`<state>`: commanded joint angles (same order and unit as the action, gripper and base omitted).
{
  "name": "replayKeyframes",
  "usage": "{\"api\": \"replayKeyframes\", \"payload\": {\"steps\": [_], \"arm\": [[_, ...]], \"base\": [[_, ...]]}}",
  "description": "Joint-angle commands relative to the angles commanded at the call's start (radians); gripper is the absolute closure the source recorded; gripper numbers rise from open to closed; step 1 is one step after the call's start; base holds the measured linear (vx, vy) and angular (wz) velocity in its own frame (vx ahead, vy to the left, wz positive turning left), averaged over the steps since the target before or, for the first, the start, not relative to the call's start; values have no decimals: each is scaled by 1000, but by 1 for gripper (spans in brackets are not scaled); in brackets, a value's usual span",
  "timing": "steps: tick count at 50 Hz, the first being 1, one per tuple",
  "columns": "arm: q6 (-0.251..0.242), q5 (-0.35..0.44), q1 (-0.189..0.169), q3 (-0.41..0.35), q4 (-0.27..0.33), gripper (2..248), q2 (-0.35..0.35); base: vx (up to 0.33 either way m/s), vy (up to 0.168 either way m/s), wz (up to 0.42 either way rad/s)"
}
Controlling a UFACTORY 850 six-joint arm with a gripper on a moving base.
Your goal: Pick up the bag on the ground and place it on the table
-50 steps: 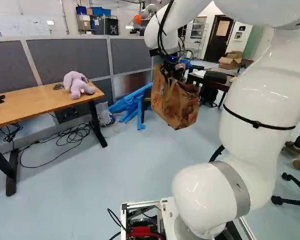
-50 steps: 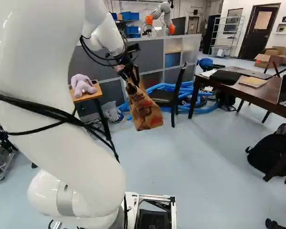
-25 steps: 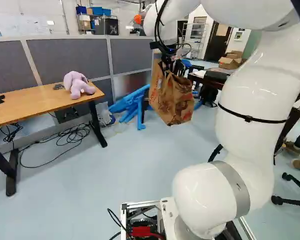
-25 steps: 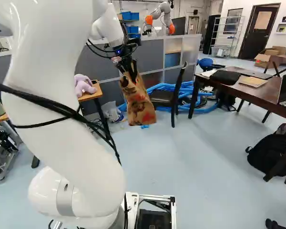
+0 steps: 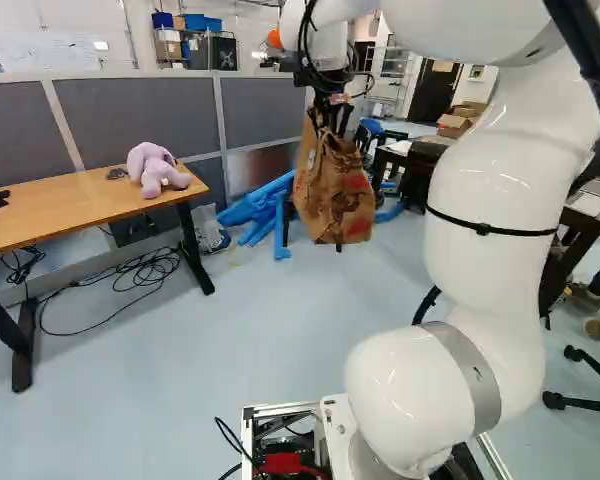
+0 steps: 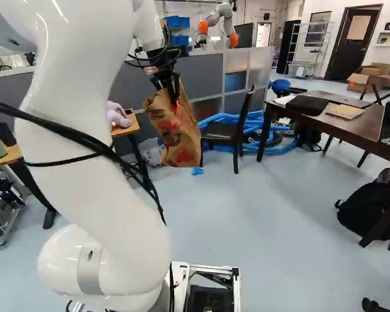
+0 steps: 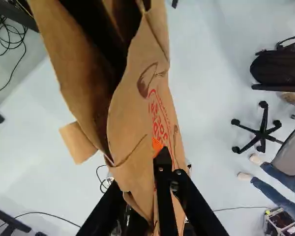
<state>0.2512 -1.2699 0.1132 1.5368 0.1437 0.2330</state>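
A pale blue floor (image 6: 273,221) runs up to a grey partition (image 5: 140,115). Your brown paper bag (image 5: 345,205) hangs in the air above that floor, its mouth gaping in the wrist view. Your gripper (image 5: 330,122) is closed on the bag's upper edge, one finger on either side of the paper. To the bag's left in the left base view you have the wooden table (image 5: 80,208), with a purple stuffed toy (image 5: 152,172) on it. Blue tubes (image 5: 255,208) lie on the floor by the partition, and the right base view shows you a black chair (image 6: 223,132).
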Motion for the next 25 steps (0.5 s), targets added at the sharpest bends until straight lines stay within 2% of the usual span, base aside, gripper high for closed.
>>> {"api": "replayKeyframes", "payload": {"steps": [15,25], "arm": [[0,-91,25,79,-45,229,22],[0,-116,37,108,-61,229,16]], "base": [[0,0,0],[0,0,0]]}}
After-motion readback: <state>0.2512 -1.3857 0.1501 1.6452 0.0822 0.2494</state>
